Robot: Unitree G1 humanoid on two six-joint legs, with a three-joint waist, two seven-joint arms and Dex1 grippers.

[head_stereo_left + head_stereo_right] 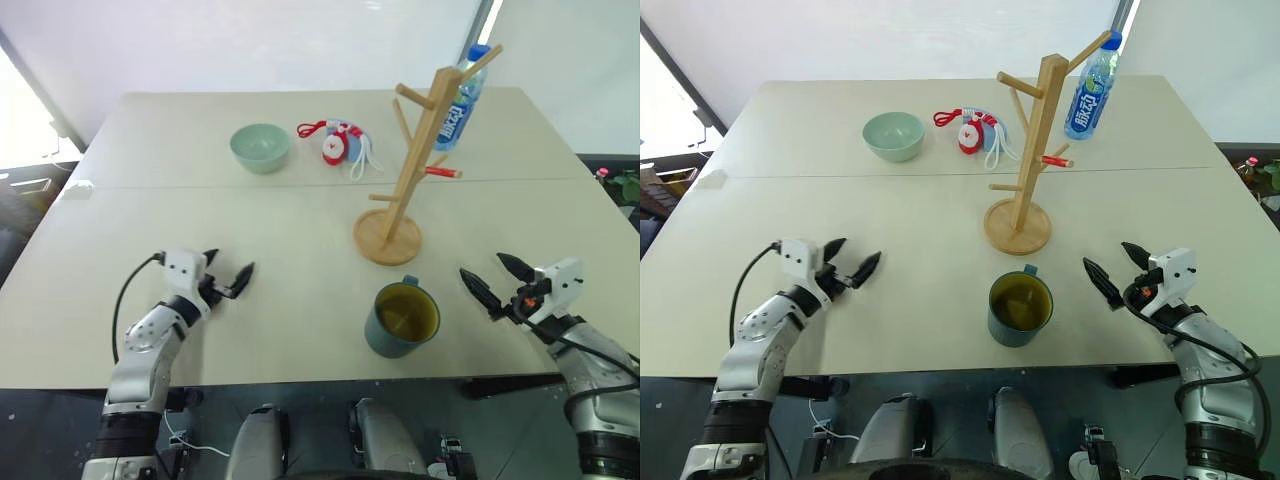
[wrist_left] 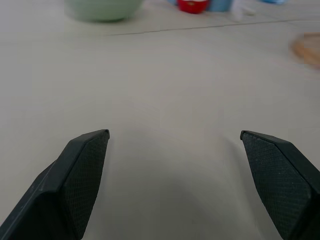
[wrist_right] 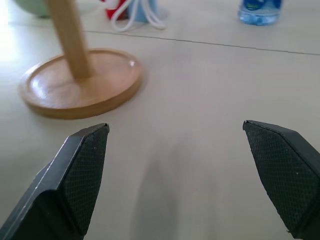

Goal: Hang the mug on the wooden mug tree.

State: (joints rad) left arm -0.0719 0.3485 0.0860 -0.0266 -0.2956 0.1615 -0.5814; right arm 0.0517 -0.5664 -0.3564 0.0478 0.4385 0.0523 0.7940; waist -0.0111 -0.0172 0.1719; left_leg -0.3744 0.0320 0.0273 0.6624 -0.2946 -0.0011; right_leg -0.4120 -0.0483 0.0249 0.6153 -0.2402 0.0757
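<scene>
Mug [image 1: 401,319] stands upright on the desk [image 1: 280,220] near its front edge, between the two arms, its yellow-green inside open to the top and its small handle turned toward the far side. Just beyond it, apart from it, stands the wooden mug tree [image 1: 407,170], its round base flat on the desk and its pegs bare. The left gripper [image 1: 227,277] hovers low over the desk well to the left of the mug, its fingers [image 2: 82,175] spread wide with nothing between them. The right gripper [image 1: 497,282] hangs to the right of the mug, near but not touching it, its fingers [image 3: 80,177] likewise wide apart and empty, pointing toward the tree's base. Farther back lie a pale green bowl [image 1: 260,147], a small red and blue item with white cords [image 1: 338,142], and a water bottle [image 1: 462,103] standing behind the tree.
</scene>
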